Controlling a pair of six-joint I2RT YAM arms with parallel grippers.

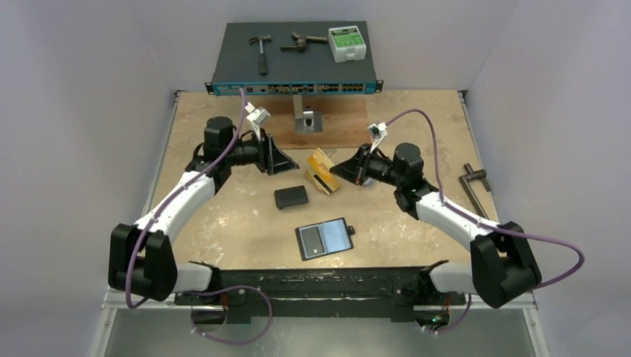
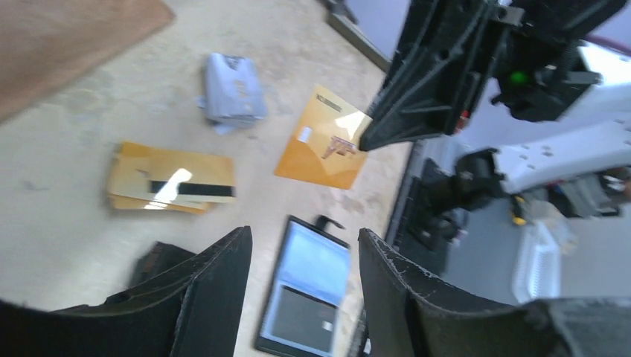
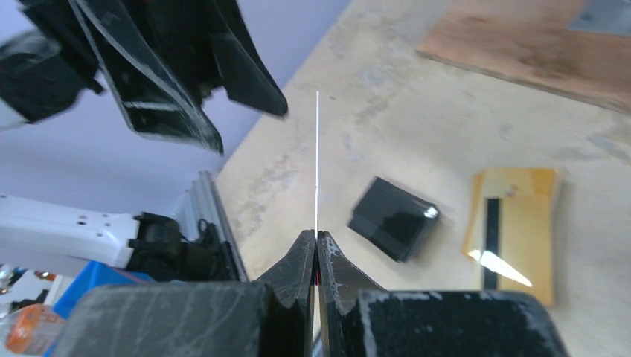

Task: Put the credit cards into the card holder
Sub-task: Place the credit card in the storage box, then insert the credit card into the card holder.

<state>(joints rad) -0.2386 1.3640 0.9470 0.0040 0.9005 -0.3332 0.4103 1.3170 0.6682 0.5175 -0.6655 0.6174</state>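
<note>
Right wrist view puts my right gripper (image 3: 317,236) dead centre, its two fingers pressed together on the thin gold-orange plastic card (image 2: 324,147), which from there is only a pale line seen edge-on. The pinch takes only one edge of the card, so I judge it could swivel or slide out if I swing the arm sharply; my left gripper (image 2: 303,236) hangs just beside that card, and a careless pull away could clip it and knock it loose. The small black folding card holder (image 1: 325,239) lies open and flat on the tan wooden table (image 1: 238,230), nearer my bases and well apart from the held card; nothing pins it down, so pushing a card into a glossy clear pocket may simply shove the holder along. The plain black rectangular pouch (image 1: 291,197) sits between the two and must not be mistaken for the holder; a small stack of gold cards (image 2: 171,181), the top one with a dark stripe, rests on the table near the held card, not yet pocketed.

As for my fingers: the right pair is closed tight on the gold-orange card, holding it in the air; the left pair stands parted with a clear gap, nothing between the pads, and touches nothing that I can see.
</note>
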